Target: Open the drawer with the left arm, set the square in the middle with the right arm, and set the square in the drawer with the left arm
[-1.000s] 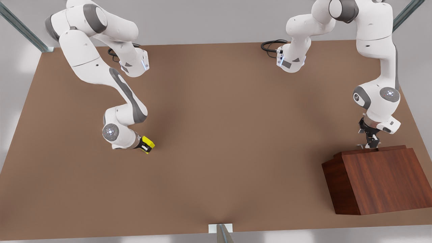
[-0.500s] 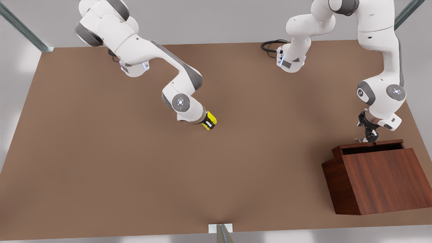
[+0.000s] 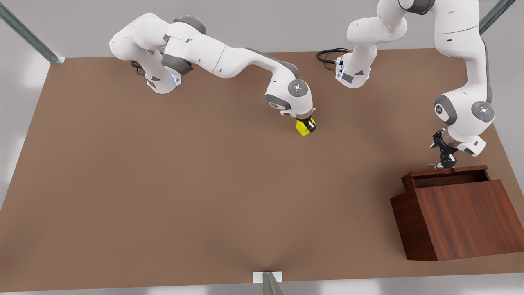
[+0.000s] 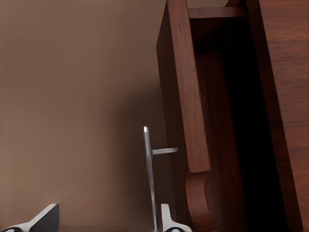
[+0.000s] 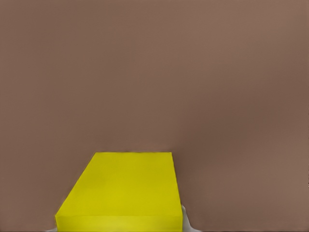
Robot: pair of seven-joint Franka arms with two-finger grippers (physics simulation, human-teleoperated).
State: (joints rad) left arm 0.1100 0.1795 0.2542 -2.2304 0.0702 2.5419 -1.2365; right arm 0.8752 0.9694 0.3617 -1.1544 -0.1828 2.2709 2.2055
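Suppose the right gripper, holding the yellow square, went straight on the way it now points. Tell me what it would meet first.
Most likely the bare tabletop. The right gripper points down with the square in its fingers, and the wrist view shows plain brown surface ahead. How far off it lies is unclear.

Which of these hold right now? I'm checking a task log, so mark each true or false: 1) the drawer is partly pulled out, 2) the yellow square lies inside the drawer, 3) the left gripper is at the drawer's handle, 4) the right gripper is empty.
1) True. The drawer stands partly out of the cabinet, its hollow showing.
2) False. The square is held by the right gripper over the table, far from the drawer.
3) True. The left gripper is at the silver handle.
4) False. It is shut on the square.
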